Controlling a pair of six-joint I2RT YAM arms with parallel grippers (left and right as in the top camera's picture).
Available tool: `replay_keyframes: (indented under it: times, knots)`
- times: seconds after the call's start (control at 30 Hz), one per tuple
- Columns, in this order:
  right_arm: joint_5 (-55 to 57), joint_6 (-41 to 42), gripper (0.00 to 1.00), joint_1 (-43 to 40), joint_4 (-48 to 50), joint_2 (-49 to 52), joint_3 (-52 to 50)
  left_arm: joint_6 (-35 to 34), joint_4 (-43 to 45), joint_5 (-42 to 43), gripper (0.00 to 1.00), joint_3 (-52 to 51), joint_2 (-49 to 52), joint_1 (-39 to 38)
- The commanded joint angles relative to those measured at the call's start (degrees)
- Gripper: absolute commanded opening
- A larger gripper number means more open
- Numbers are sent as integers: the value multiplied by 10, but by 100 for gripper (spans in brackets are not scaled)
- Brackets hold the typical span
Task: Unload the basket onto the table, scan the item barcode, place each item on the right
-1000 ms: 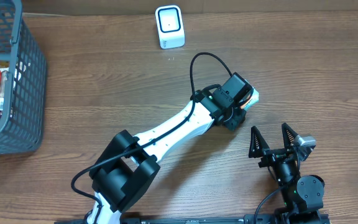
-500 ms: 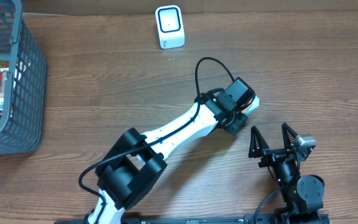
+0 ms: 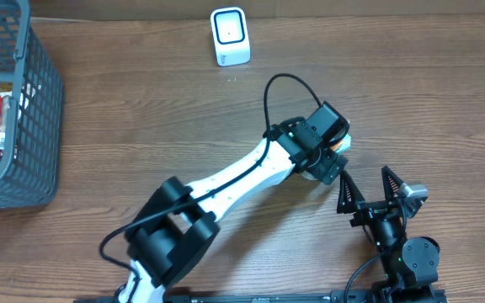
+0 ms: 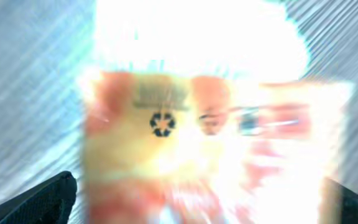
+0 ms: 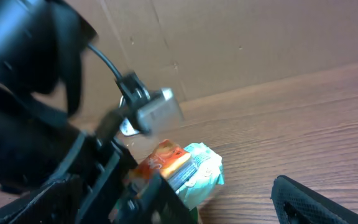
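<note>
Looking down the left wrist view: mostly glare, badly washed out. The packet (image 4: 210, 155) fills the picture, orange and pale, with a recycling mark on the face turned up. Other print sits beside the mark, too blurred to say whether it is the barcode.

Left gripper (image 4: 197, 202): only the dark tips show, in the two bottom corners, spread wide with the packet between them. They look clear of it, though the glare keeps me from ruling out a light touch.

Right gripper (image 3: 365, 177): parked near the front edge of the table (image 3: 141, 109), pincer fully apart, holding nothing, pointed toward the packet.

Location: the packet lies on the table right of centre, under the left arm's wrist, just ahead of the right gripper. The right wrist view shows it best: orange panel, teal-and-white crinkled end. The scanner (image 3: 230, 36) stands at the far edge, well apart. A basket (image 3: 23, 126) of other goods sits at far left.

Handling, my judgement: a light, soft film pouch. The glossy skin will likely slip, and the body will give and crumple under a hard squeeze. I would pinch across the narrow width or on the crimped end seal, gently, keeping the fingers off the printed face so the code stays readable. Its small weight should let one gripper carry it.
</note>
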Motion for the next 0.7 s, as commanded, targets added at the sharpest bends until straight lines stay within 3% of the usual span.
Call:
replay_keyframes:
  times: [0.0, 0.23, 0.43, 0.53, 0.6, 0.67]
  knots:
    - [7, 0, 100, -5, 4, -4, -6, 5, 2, -4, 95, 25, -84, 4]
    - [7, 0, 100, -5, 4, -4, -6, 5, -5, -4, 91, 25, -97, 4]
    - [7, 0, 100, -5, 4, -4, -6, 5, -12, -4, 72, 24, -61, 4]
    - [7, 0, 100, -5, 4, -4, -6, 5, -10, -4, 55, 24, -46, 4]
    - [6, 0, 100, -5, 4, -4, -6, 5, -12, -4, 52, 24, -38, 4]
    - [7, 0, 100, -5, 4, -4, -6, 5, -12, -5, 42, 24, -37, 4]
